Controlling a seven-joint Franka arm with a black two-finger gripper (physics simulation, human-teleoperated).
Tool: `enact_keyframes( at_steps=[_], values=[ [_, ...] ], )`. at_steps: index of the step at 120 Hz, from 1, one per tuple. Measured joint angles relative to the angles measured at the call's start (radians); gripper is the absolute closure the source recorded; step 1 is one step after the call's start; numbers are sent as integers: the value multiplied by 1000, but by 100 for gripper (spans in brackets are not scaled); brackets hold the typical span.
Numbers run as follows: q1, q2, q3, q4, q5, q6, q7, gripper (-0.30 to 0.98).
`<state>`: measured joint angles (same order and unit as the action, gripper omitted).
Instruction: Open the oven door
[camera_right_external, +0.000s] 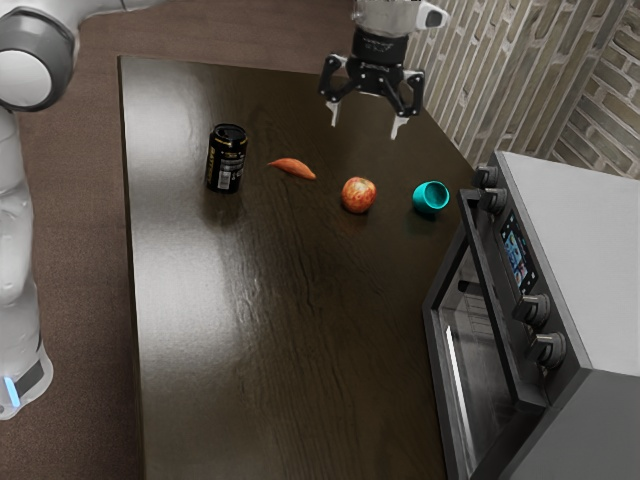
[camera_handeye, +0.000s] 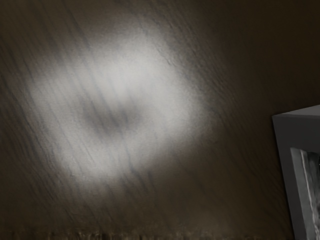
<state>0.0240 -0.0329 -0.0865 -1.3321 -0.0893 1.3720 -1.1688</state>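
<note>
My gripper (camera_right_external: 366, 124) hangs above the far part of the table in the exterior view, its two fingers spread apart with nothing between them. The grey oven (camera_right_external: 590, 270) stands at the exterior view's right, well away from the gripper. Its glass door (camera_right_external: 468, 370) faces the table, with a long dark handle bar (camera_right_external: 495, 300) running along it below the knobs. How far the door stands from the oven body, I cannot tell. In the wrist view a corner of the oven (camera_handeye: 286, 165) shows at the edge.
On the table (camera_right_external: 290, 350) lie a carrot-like orange thing (camera_right_external: 294, 168), a red apple (camera_right_external: 358, 195) and a teal cup (camera_right_external: 431, 197). A black can (camera_right_external: 227, 158) stands upright beyond them, toward the exterior view's left. A brick wall (camera_right_external: 530, 80) rises behind the oven.
</note>
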Motion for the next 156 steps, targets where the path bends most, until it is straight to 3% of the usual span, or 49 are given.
enact_keyframes(
  at_steps=[17, 29, 45, 59, 77, 96, 156],
  values=[
    [-133, -42, -6, 2, -3, -34, -278, 0],
    [-283, -110, -6, 5, 44, -58, -445, 0],
    [-300, -115, -15, 11, 71, -64, -628, 0],
    [-327, -144, -100, -137, 104, 94, -746, 0],
    [-324, -197, -150, -273, 184, 349, -810, 0],
    [-320, -180, -179, -312, 213, 514, -842, 1],
    [-298, -123, -191, -372, 227, 725, -879, 1]
  ],
)
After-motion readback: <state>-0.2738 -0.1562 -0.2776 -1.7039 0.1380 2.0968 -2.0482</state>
